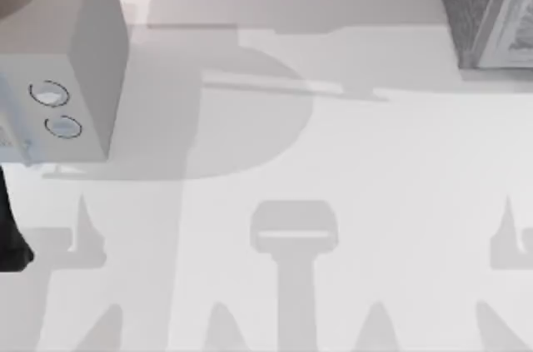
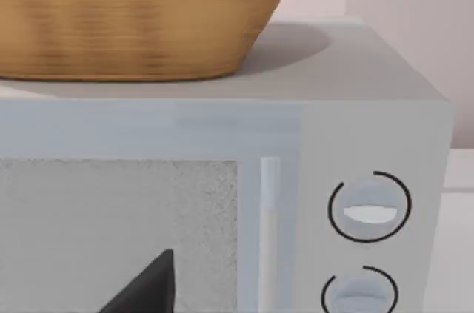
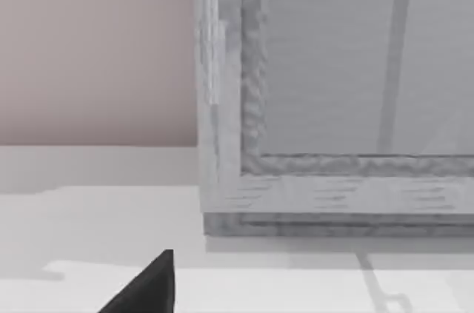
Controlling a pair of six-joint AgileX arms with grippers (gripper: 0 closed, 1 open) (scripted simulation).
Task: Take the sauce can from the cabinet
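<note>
The cabinet stands at the table's far right corner, with dark grey speckled sides and a paler framed front. In the right wrist view its framed front rises close ahead on the white table, and a dark tip of my right gripper shows just short of it. The sauce can is hidden. A dark part of my left arm sits at the table's left edge. In the left wrist view, a dark tip of my left gripper faces the front of a grey microwave.
A light grey microwave with two round dials stands at the far left. A wicker basket rests on top of it. The white table stretches between microwave and cabinet, and a pinkish wall runs behind.
</note>
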